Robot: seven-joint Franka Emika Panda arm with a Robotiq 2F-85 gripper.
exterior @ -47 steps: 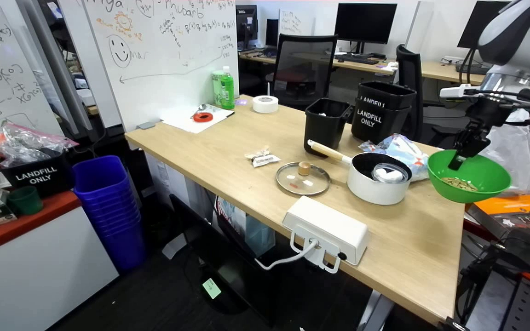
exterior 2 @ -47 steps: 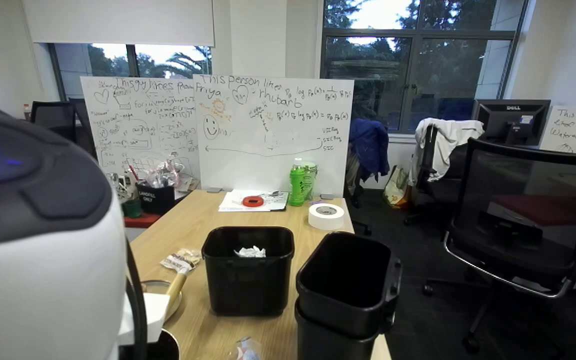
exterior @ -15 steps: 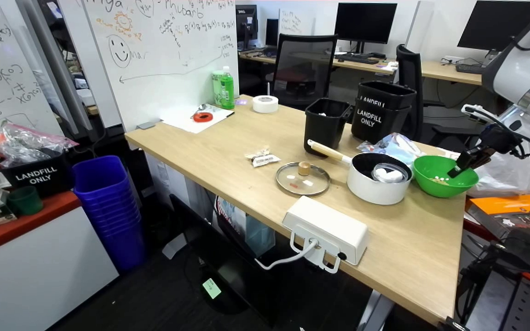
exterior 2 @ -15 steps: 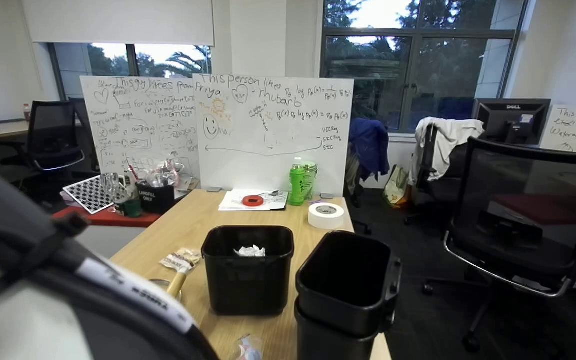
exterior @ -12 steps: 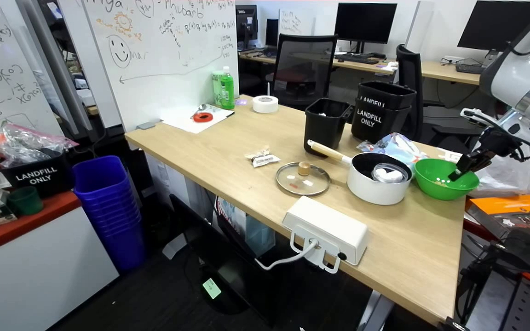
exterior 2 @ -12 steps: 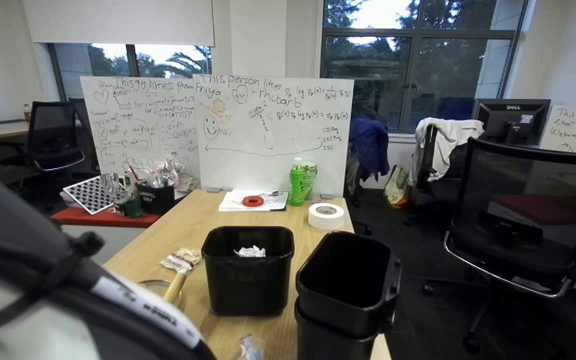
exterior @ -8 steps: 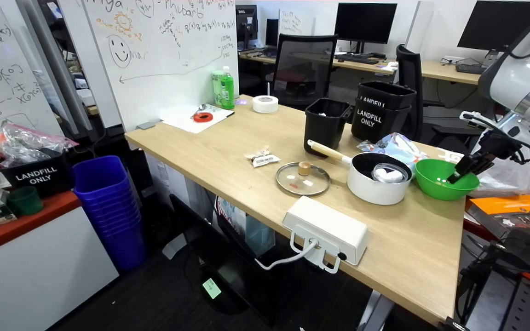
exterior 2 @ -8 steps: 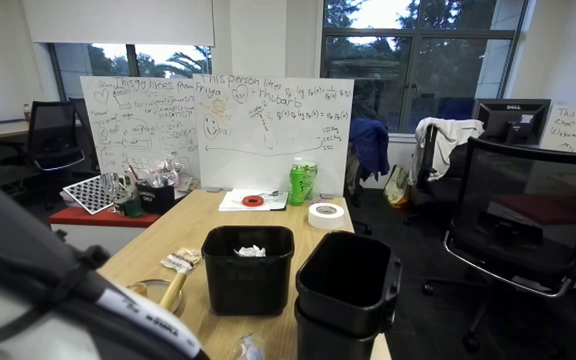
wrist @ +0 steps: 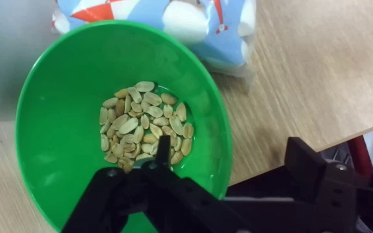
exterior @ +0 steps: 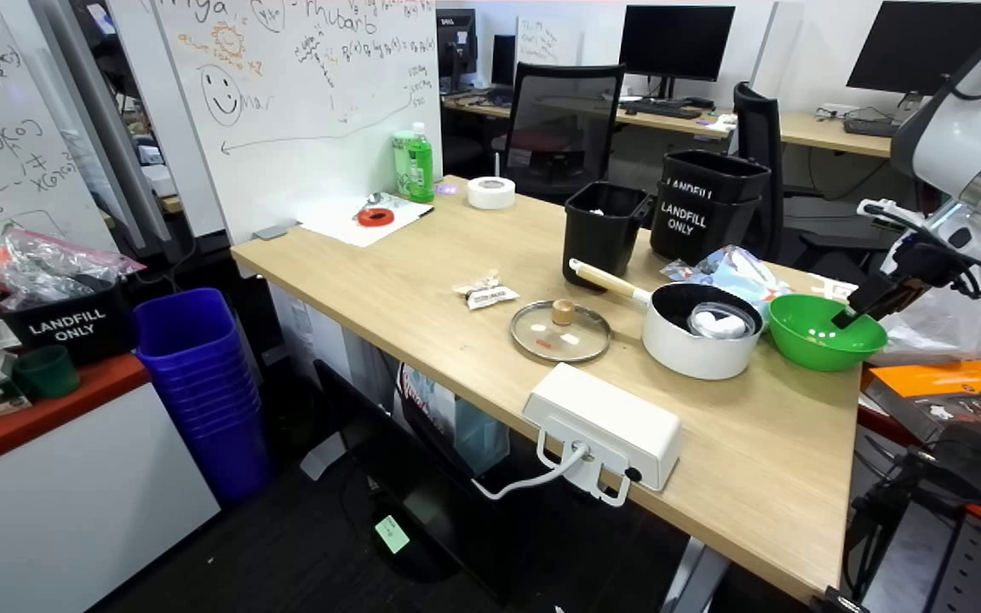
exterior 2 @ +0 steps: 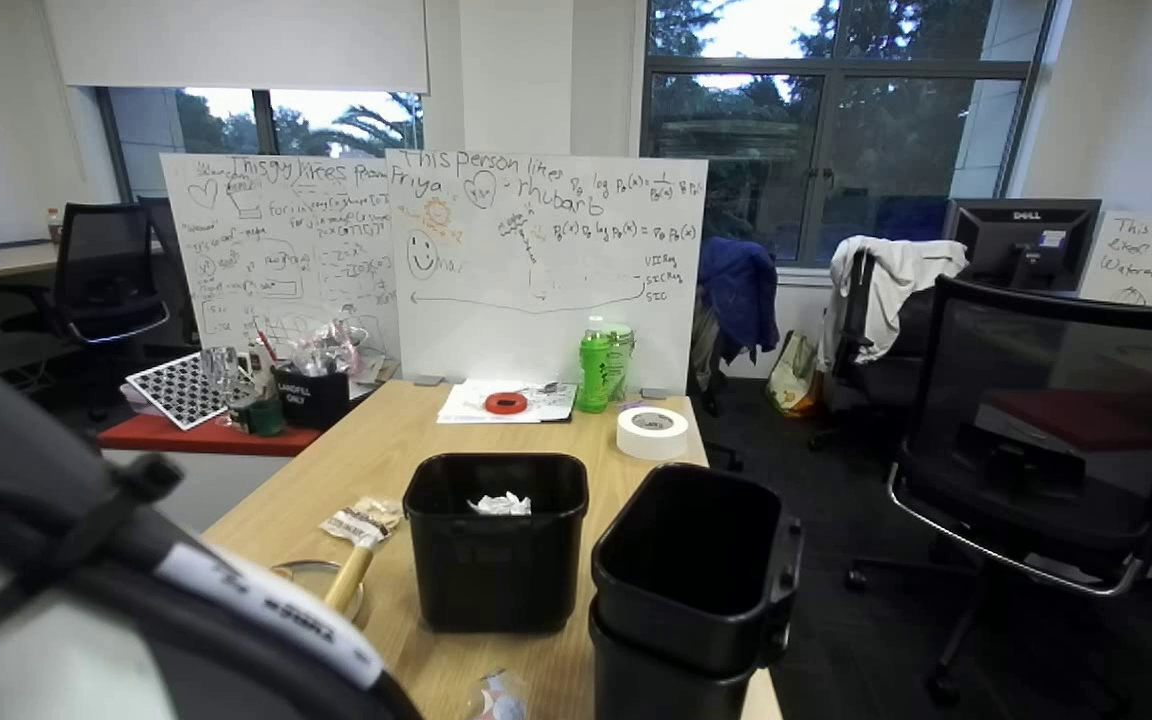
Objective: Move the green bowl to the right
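In the wrist view, the gripper [wrist: 230, 147] has its two black fingers [wrist: 303, 161] spread well apart: one is over the inside of the green bowl [wrist: 60, 113], the other is outside it, and the bowl's rim runs between them; whether either touches the rim cannot be told. The bowl holds a heap of pale peanuts [wrist: 128, 124]. In an exterior view, it sits upright on a wooden table [exterior: 763, 477], near the right-hand end, with the white robot arm [exterior: 959, 145] above and to its right. Just left of the bowl is a white pot [exterior: 695, 362] with a long wooden handle. A blue, white and red plastic bag [exterior: 737, 274] lies behind the pot and bowl. Further left, a glass lid [exterior: 546, 334] with a wooden knob lies flat, and nearer the viewer is a white box [exterior: 605, 413] with a cable, at the table's front edge. Behind stand black bins [exterior: 605, 243], shown in both exterior views. At the far end are a roll of white tape [exterior: 490, 199], a green bottle [exterior: 421, 168] and a whiteboard [exterior: 312, 166].
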